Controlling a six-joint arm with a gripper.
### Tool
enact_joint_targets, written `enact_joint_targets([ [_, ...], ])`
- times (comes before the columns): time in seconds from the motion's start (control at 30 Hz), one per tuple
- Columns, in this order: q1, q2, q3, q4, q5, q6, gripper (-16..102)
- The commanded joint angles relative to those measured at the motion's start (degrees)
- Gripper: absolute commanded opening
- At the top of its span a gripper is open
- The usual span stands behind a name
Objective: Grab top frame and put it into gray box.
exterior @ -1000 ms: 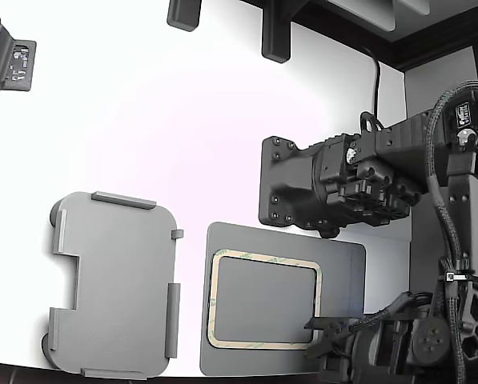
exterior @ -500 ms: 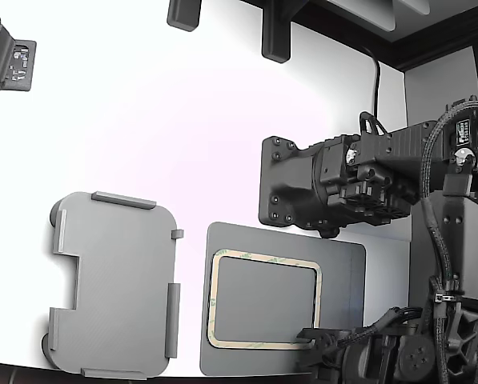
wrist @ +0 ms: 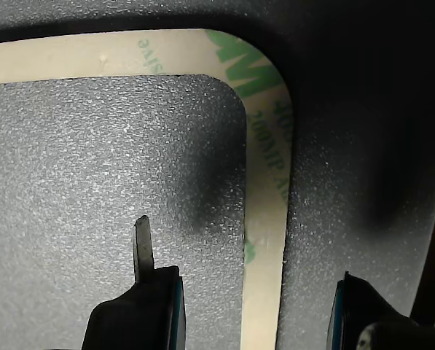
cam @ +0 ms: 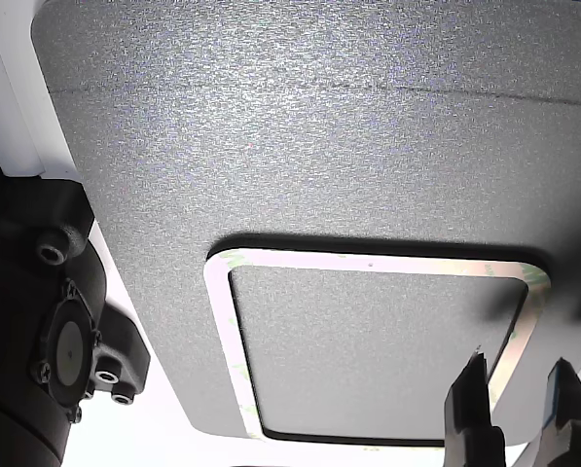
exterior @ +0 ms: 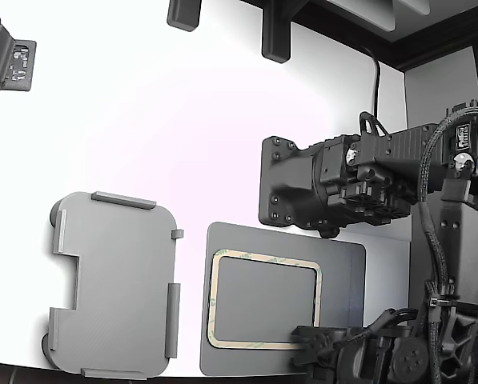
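Cream frame: your top frame (exterior: 264,300) lay flat on the dark mat (exterior: 343,272), near the exterior view's right, its border still fully down on the mat.
Hand: your hand (wrist: 252,292) hung low over one side strip of the frame, fingers apart with nothing between them but that strip; one finger (wrist: 140,248) sat over the dark centre, the other outside the border.
Why there: straddling the thin strip likely let you pinch its edge, since the frame was too flat to grip from above.
Tray: the gray box (exterior: 114,284) waited on the white worktop (exterior: 182,120), just beside the mat toward the exterior view's left, open side up.
Other arm: a second arm (exterior: 335,188) hovered above the mat, apart from the frame.
Progress: you had not yet gripped or lifted anything.
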Motion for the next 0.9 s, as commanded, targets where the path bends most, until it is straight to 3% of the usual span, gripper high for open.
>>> enact_joint_targets([
  [0.0,-0.53,0.79,-0.88,-0.53,-0.18,0.44,81],
  [0.87,-0.26,-2.02,-1.93,-1.41,-0.35,-1.93,62],
])
